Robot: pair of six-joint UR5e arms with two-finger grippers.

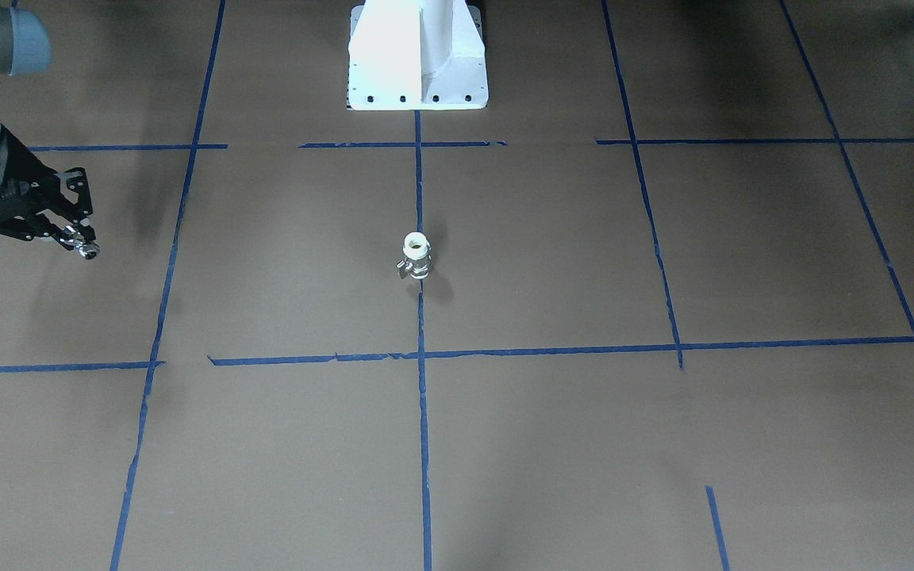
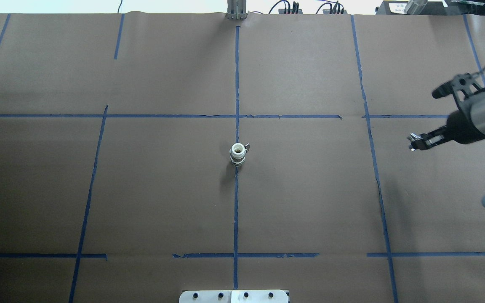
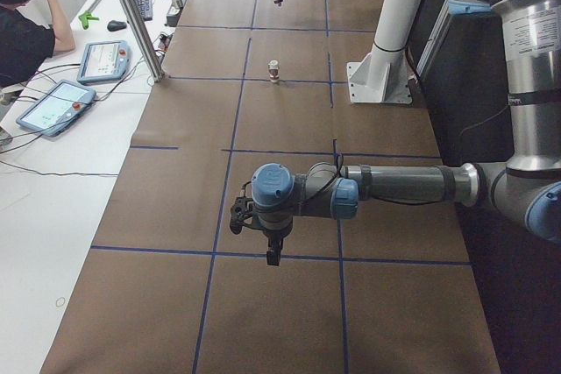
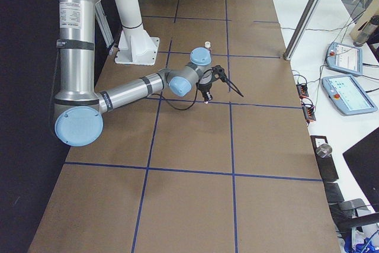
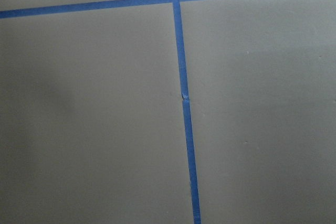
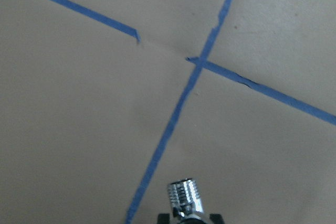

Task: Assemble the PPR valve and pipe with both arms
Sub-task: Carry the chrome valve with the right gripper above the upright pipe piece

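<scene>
The PPR valve [image 1: 416,258] stands upright on the brown table at its centre, white end up, on the middle blue tape line; it also shows in the overhead view [image 2: 238,154]. My right gripper [image 1: 84,246] hovers far off to the robot's right, shut on the small chrome pipe [image 1: 90,251]. The pipe's threaded end sticks out in the right wrist view [image 6: 185,198] and shows in the overhead view [image 2: 411,145]. My left gripper [image 3: 273,256] shows only in the exterior left view, pointing down above the table; I cannot tell if it is open or shut.
The white pedestal [image 1: 417,55] stands at the robot's side of the table. Blue tape lines [image 5: 184,103] grid the brown paper. An operator [image 3: 26,32] sits beside teach pendants [image 3: 53,107] past the table's far edge. A metal post [image 3: 131,15] rises there.
</scene>
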